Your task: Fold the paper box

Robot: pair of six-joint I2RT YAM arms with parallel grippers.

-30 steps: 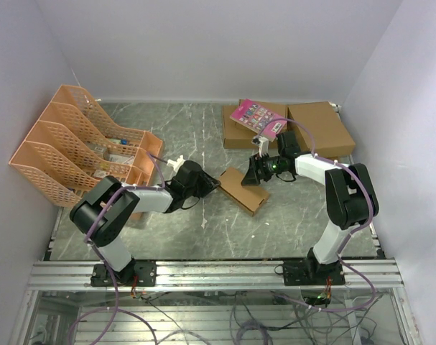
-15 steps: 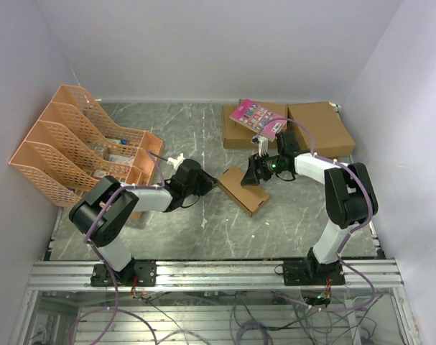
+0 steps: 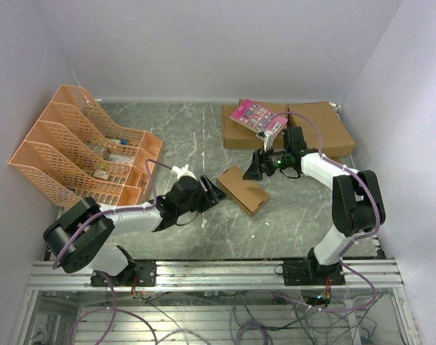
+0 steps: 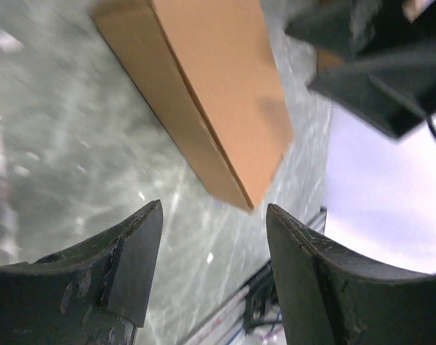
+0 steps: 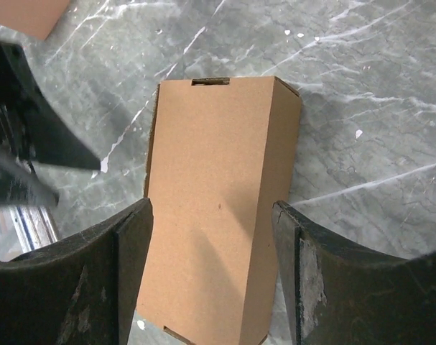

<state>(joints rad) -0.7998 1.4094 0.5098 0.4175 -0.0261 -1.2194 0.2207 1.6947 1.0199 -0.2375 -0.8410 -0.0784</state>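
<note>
The paper box (image 3: 243, 190) lay closed and flat on the bench (image 3: 203, 136), between my hands. My left hand (image 3: 212, 192) stood open beside its left end and my right hand (image 3: 251, 172) stood open over its far end, neither clamped on it. I judged: retreat straight, snagging no flap.
</note>
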